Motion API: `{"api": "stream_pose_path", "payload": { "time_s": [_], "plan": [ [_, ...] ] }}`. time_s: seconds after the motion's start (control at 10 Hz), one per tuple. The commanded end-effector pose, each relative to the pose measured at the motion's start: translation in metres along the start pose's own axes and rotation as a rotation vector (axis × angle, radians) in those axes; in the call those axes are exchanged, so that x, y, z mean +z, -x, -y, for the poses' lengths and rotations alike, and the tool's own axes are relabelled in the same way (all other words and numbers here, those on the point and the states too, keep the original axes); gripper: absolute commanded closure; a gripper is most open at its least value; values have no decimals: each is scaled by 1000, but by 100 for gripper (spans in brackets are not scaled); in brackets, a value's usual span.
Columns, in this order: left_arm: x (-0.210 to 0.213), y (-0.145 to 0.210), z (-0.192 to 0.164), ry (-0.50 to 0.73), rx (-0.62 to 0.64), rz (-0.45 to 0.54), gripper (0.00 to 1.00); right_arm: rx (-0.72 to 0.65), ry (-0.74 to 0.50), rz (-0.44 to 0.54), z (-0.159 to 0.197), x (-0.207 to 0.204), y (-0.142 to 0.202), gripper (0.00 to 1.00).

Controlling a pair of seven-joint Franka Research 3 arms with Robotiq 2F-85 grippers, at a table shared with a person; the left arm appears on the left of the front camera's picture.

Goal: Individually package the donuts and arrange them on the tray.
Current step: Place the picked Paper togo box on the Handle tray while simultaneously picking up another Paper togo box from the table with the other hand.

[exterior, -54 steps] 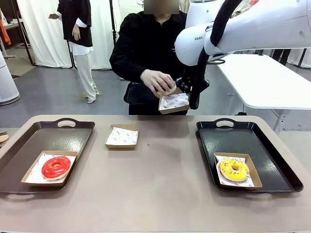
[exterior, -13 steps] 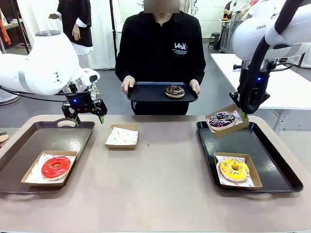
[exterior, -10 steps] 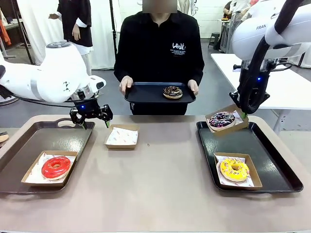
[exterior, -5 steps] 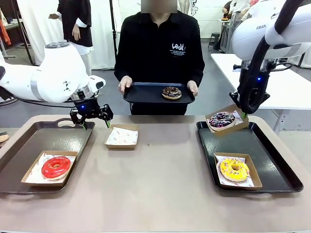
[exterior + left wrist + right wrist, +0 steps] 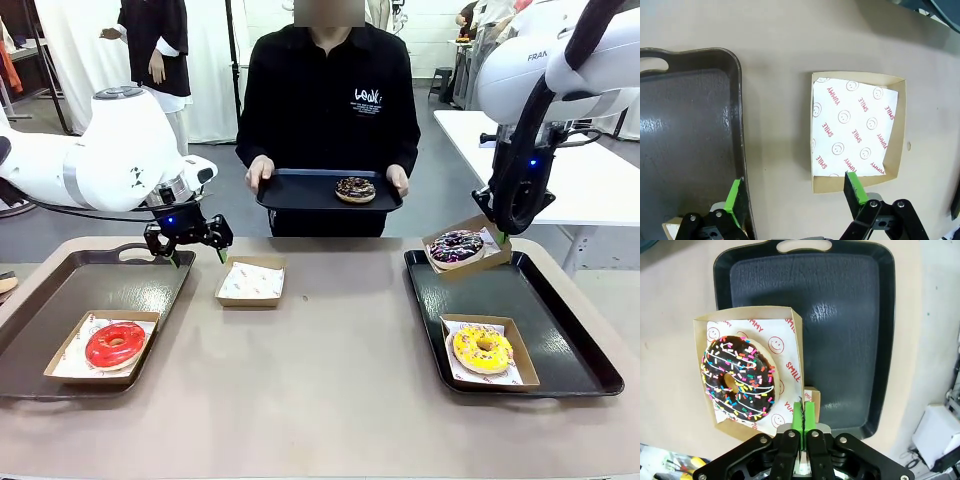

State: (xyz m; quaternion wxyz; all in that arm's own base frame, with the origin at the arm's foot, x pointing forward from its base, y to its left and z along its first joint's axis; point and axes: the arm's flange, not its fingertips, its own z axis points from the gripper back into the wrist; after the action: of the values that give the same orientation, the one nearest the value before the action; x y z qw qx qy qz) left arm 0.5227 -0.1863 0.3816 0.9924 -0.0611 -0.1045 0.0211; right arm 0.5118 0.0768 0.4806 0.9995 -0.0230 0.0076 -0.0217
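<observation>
My left gripper (image 5: 198,257) hangs open above the table between the left tray (image 5: 110,285) and an empty paper-lined box (image 5: 251,281); in the left wrist view that box (image 5: 855,131) lies past my right fingertip. A red donut (image 5: 115,344) sits boxed on the left tray. My right gripper (image 5: 500,235) is shut on the wall of a tilted box holding the dark purple sprinkled donut (image 5: 457,245), above the right tray's (image 5: 480,290) far end. The right wrist view shows that donut (image 5: 737,377) and my gripper (image 5: 803,422) pinching the box edge. A boxed yellow donut (image 5: 482,349) rests on the right tray.
Across the table a person holds a black tray (image 5: 300,190) with both hands; a chocolate donut (image 5: 354,188) lies on it. The tan tabletop (image 5: 330,380) is bare between the two trays except for the empty box. Another person stands far back left.
My left arm swung in from the left and stopped by the empty box. The person's tray has shifted slightly. My right gripper with the boxed donut has moved from the person to above the right tray.
</observation>
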Motion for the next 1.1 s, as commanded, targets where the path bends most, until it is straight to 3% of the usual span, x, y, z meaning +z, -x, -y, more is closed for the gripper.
{"api": "stream_pose_path", "payload": {
  "time_s": [0.0, 0.2, 1.0],
  "plan": [
    [-4, -3, 4, -41, 7, 6, 0, 1, -24, 34, 4, -4, -1, 99],
    [-7, -11, 12, -37, -21, 21, 0, -34, -46, 100, 7, -16, -9, 99],
    [-28, -38, 46, -82, -10, -47, 0, -76, -43, 37, 12, -73, -27, 99]
  ]
}}
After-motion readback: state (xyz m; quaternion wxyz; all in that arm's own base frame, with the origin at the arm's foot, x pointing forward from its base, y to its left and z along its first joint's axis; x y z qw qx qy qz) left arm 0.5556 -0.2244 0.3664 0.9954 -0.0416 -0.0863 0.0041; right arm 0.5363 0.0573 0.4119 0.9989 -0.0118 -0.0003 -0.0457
